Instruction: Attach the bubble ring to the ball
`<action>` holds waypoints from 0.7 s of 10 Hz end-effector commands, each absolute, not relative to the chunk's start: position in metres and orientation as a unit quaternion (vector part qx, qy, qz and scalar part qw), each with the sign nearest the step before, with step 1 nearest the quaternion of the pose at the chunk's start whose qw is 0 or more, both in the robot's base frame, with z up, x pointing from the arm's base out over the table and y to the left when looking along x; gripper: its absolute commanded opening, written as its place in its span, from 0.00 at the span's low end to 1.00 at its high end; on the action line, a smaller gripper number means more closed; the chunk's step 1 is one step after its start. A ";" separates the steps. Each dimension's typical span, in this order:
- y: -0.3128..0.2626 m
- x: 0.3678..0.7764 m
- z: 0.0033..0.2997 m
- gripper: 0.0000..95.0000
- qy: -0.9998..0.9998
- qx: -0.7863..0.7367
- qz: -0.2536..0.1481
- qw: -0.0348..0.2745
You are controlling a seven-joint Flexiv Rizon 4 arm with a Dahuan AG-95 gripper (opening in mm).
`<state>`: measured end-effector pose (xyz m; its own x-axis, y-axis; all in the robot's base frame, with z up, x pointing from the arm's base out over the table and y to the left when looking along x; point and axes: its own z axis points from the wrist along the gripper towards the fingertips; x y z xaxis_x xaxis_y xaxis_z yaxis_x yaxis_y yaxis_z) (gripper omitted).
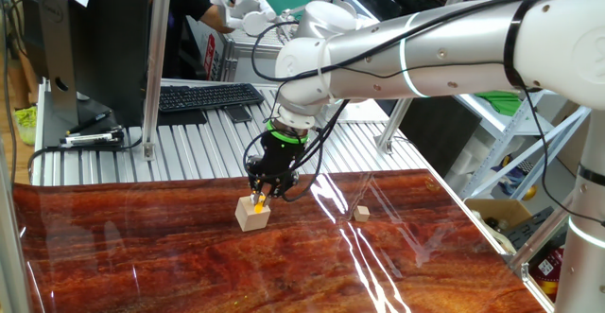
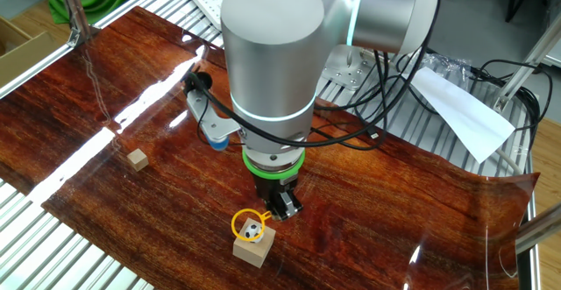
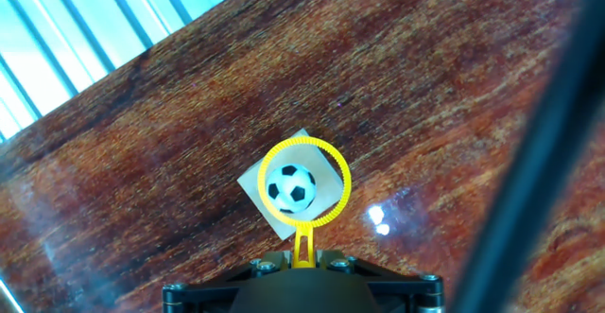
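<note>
One fixed view: the gripper (image 1: pixel 260 196) points straight down over the tan cube (image 1: pixel 252 215) on the desk (image 1: pixel 170 256); a smaller cube (image 1: pixel 361 214) lies well apart. The other fixed view: the yellow bubble ring (image 2: pixel 248 225) hangs level just above the cube, encircling the black-and-white ball (image 2: pixel 252 230) perched on top. Hand view: the fingers are clenched on the ring's short stem, loop thin and open around the ball. By my judgement it's aligned; lowering and letting go remain.
</note>
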<state>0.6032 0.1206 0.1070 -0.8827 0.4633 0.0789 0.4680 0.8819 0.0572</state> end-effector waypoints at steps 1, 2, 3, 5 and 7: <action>0.121 0.604 0.107 0.00 -0.974 -0.224 -0.038 0.024; 0.121 0.604 0.107 0.00 -0.974 -0.223 -0.038 0.022; 0.121 0.604 0.107 0.00 -0.975 -0.218 -0.039 0.020; 0.121 0.604 0.107 0.00 -0.978 -0.205 -0.042 0.012; 0.121 0.604 0.107 0.00 -0.978 -0.205 -0.042 0.012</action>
<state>0.6032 0.1202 0.1070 -0.9151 0.4014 0.0383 0.4032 0.9118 0.0782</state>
